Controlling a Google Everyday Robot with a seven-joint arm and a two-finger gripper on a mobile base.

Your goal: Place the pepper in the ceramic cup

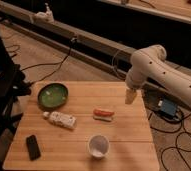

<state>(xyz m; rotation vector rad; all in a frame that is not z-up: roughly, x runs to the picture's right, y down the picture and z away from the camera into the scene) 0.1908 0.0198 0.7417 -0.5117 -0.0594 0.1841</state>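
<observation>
Wooden table (pixel 124 135) carries all items. White arm (pixel 159 70) reaches in from the right, over the table's far right corner. Green bowl (pixel 53 95) at far left; only its green inside shows. Pale bottle lies just in front of the bowl. Ceramic cup (pixel 98 146) stands upright near the front edge, showing a plain pale inside. Black flat object (pixel 33 147) at front left. Pepper (pixel 103 113) lies on the table mid-board, behind the cup, apart from it. Hand (pixel 131 96) hangs above the table, right of the pepper; released or clenched, cannot tell.

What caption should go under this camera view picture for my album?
Gripper hovers at a corner of the table; the pepper lies outside the ceramic cup.
</observation>
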